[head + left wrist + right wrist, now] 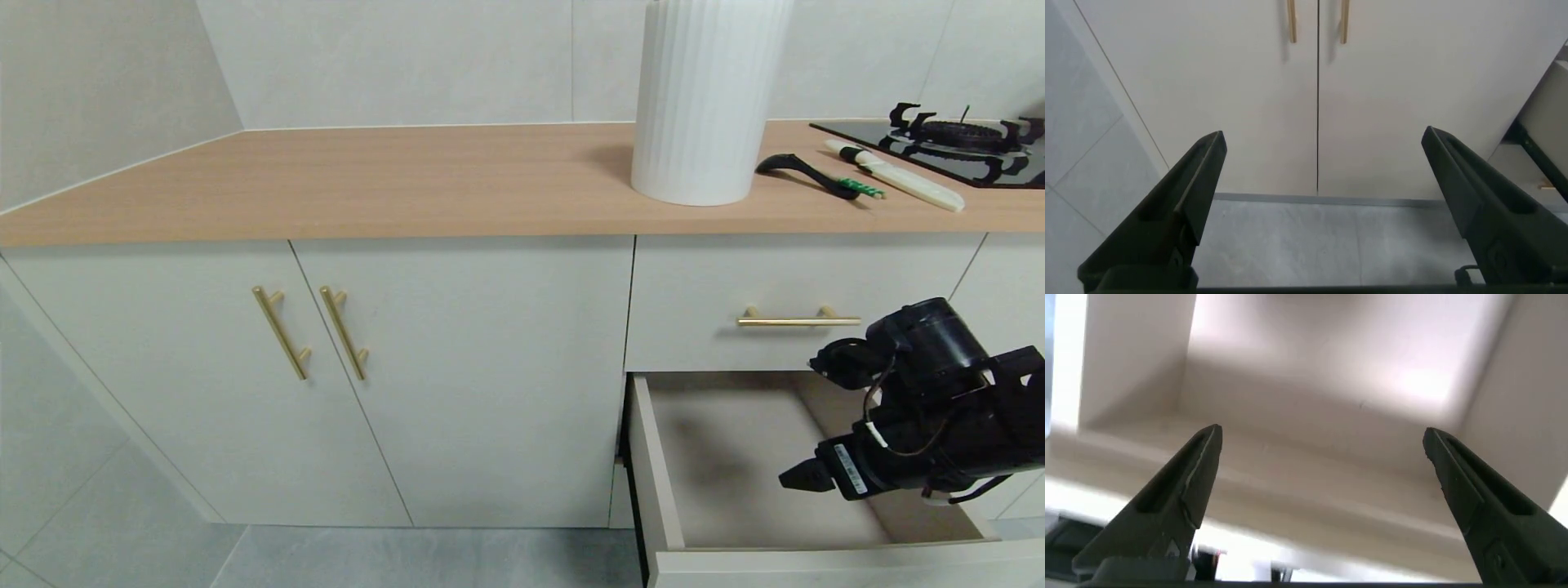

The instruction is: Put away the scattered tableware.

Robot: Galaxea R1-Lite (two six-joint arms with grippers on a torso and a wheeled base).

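Observation:
On the wooden countertop [408, 180] at the right lie a black spoon with a green-marked handle [808, 173] and a white knife [898, 184], side by side near the hob. Below them the lower drawer [653, 457] stands pulled out with nothing inside. My right gripper [816, 420] hangs open over the drawer's right part, nothing between its fingers; in the right wrist view the right gripper [1323, 465] faces the bare drawer floor [1331, 367]. My left gripper [1323, 163] is open, low before the cabinet doors [1317, 98], holding nothing.
A tall white ribbed container [702, 98] stands on the counter just left of the spoon. A black gas hob [955, 143] is at the far right. The upper drawer with a gold handle [798, 320] is closed. Two cabinet doors with gold handles [282, 331] are closed on the left.

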